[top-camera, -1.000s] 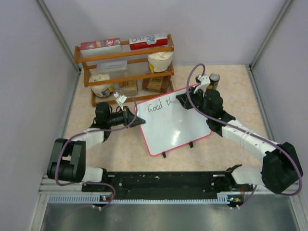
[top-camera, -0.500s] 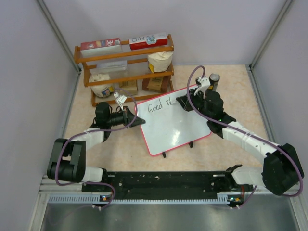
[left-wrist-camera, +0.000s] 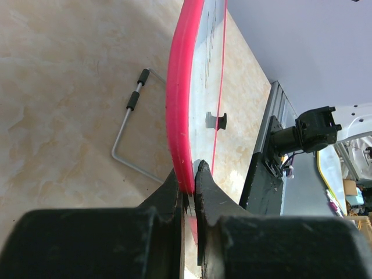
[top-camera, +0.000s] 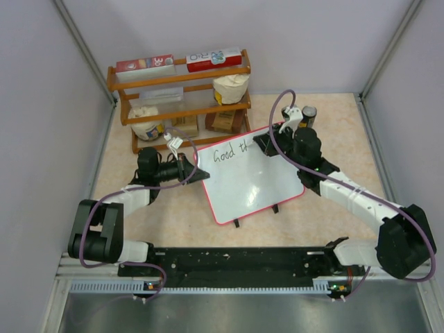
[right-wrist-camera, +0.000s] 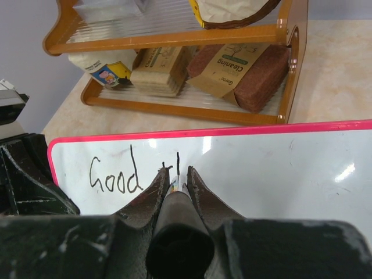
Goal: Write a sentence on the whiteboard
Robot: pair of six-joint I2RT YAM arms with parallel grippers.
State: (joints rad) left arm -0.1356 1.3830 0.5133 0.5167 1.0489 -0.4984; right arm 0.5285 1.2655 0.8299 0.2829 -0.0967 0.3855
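So far, the sentence (right-wrist-camera: 115, 174) is reading only "Good" plus two upright strokes of a second word, running along the top-left corner of the whiteboard (top-camera: 255, 182). The rest of the white surface is showing blank, so I am judging the writing to be at an early stage, with most of the words left to do. The whiteboard is sitting around the middle of the table (top-camera: 347, 132), skewed, its top edge turned toward the far edge, where a wooden rack (top-camera: 180, 87) is standing. The left gripper (left-wrist-camera: 189, 173) is pinching the board's red-pink frame at its left edge, jaws pressed onto the rim from both sides, apparently steadying it. The right gripper (right-wrist-camera: 174, 174) is reaching over the board's right edge. Its jaws are clamping a dark marker (right-wrist-camera: 174, 221) whose tip is meeting the surface just right of "Good", at the newest stroke. The second word is looking like the step in hand.
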